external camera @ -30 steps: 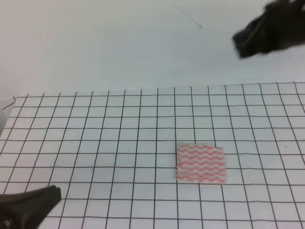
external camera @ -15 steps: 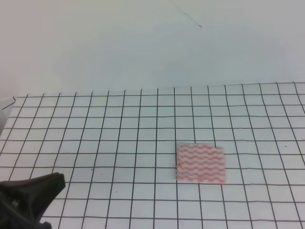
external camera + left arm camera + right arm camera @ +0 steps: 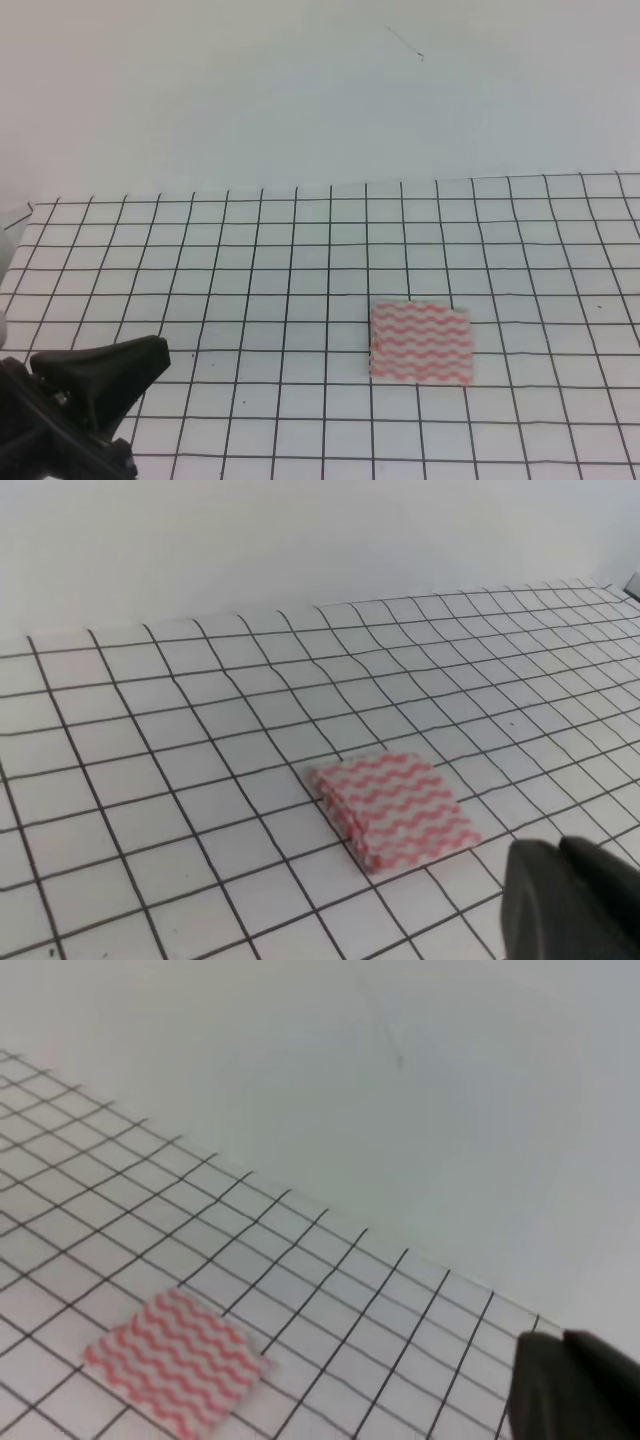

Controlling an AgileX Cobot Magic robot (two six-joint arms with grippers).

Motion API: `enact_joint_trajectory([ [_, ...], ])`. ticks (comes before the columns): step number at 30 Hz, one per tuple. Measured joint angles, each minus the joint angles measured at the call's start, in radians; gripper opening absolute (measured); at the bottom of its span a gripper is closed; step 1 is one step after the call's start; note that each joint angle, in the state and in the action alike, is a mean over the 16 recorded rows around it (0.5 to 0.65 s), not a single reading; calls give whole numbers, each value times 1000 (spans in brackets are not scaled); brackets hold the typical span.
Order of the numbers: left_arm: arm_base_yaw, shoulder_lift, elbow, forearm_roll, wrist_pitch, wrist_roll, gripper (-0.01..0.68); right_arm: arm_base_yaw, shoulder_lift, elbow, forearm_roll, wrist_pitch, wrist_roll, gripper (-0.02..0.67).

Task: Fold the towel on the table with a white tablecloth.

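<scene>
The towel [image 3: 420,343] lies flat on the table as a small rectangle of pink-red and white wavy stripes; stacked layers show along its left edge in the left wrist view [image 3: 395,808], and it also shows in the right wrist view [image 3: 175,1362]. The white tablecloth [image 3: 250,270] with black grid lines covers the table. My left gripper [image 3: 152,354] pokes in at the bottom left, shut and empty, well left of the towel; its dark fingers [image 3: 535,880] sit at the lower right of its own view. The right gripper [image 3: 555,1345] shows only as a dark, shut tip, far from the towel.
A plain white wall [image 3: 300,90] rises behind the table's far edge [image 3: 330,183]. A pale object [image 3: 8,225] peeks in at the left edge.
The right arm, seen top right a second ago, has left the exterior view. The left gripper has moved up and rightward into view. The towel has not moved.
</scene>
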Motion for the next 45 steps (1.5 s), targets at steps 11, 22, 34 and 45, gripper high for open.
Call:
enact_joint_trajectory([
  [11, 0, 7, 0, -55, -4, 40, -1, 0, -71, 132, -10, 76, 0, -1],
  [22, 0, 7, 0, -60, 11, 42, -1, 0, -71, 161, -11, 152, 0, -1],
  [34, 0, -49, 11, -36, -37, 52, -1, 0, -71, 161, -12, 168, 0, -1],
  [45, 1, -349, 133, 355, -203, -281, -1, 0, -71, 161, -17, 181, 0, -1],
])
